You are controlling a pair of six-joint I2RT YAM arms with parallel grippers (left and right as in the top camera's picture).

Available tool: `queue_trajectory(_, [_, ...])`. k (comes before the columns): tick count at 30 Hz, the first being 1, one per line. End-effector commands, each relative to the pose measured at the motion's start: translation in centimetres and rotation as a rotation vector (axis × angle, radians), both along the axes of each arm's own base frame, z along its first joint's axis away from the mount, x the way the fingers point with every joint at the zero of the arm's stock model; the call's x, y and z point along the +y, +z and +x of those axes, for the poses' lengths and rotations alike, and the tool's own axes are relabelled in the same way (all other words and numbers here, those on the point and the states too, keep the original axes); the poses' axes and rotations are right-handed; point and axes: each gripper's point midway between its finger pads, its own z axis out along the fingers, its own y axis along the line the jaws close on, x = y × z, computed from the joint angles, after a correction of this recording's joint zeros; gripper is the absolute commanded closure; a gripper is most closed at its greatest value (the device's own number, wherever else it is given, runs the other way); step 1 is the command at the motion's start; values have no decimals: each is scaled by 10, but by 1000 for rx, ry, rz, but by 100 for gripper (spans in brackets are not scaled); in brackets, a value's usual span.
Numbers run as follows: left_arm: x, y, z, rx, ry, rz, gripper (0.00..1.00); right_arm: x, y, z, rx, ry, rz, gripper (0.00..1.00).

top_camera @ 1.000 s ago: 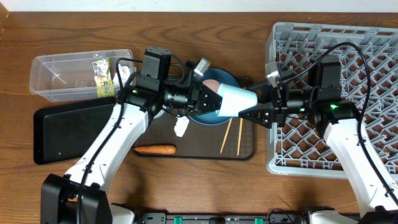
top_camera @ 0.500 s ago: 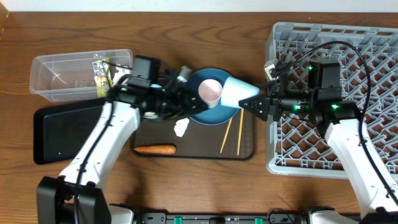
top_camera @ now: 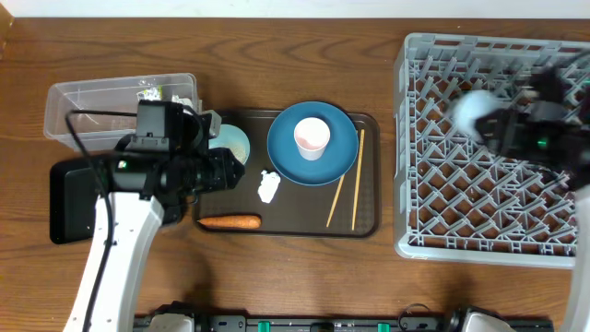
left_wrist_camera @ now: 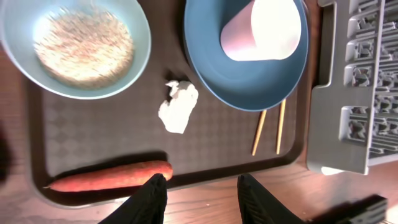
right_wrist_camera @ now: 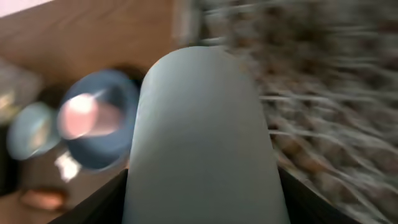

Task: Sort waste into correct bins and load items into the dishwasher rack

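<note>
Blurred by motion, my right gripper (top_camera: 481, 120) is shut on a pale blue cup (top_camera: 470, 108), held over the grey dishwasher rack (top_camera: 433, 231); that cup (right_wrist_camera: 199, 130) fills the right wrist view between both fingers. My left gripper (left_wrist_camera: 202, 186) is open and empty, above the brown tray's left end near the rice bowl. A pale blue bowl (left_wrist_camera: 74, 43) holds rice. The pink-white cup (top_camera: 312, 137) rests on the dark blue plate (top_camera: 336, 161). The wooden chopsticks (top_camera: 347, 181) and a white paper wad (top_camera: 269, 186) lie on the tray.
The dark brown serving tray (top_camera: 369, 224) carries the dishes. At far left the clear tub (top_camera: 101, 106) holds a yellow-green wrapper (top_camera: 150, 93), with the flat black tray (top_camera: 74, 203) in front of it. My left arm (top_camera: 120, 240) crosses the black tray.
My right gripper carried the pale blue cup from beside the plate rightward over the rack. My left arm pulled back to the left and its jaws opened. The pink-white cup stays on the plate.
</note>
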Motion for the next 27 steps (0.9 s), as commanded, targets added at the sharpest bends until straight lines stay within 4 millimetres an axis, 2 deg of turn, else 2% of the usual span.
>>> queue_trajectory(1, [9, 7, 2, -44, 0, 52, 60, -64, -7, -22, 90, -223, -144, 82])
queue_trajectory(5, [9, 7, 1, -45, 0, 52, 60, -133, -26, -57, 226, -527, -188, 85])
queue_trajectory(7, [9, 7, 1, -43, 0, 52, 60, -156, -35, -72, 275, -657, -176, 86])
queue_trajectory(11, [9, 7, 1, -41, 0, 52, 60, -187, -51, -91, 331, -821, -113, 87])
queue_trajectory(17, [9, 7, 1, -41, 0, 52, 60, -207, -83, -100, 421, -888, -33, 89])
queue_trajectory(22, [9, 6, 0, -40, 0, 52, 60, -217, -111, -92, 481, -880, -8, 89])
queue_trajectory(27, [9, 6, -1, -33, -1, 52, 60, -226, -129, -82, 489, -875, 3, 88])
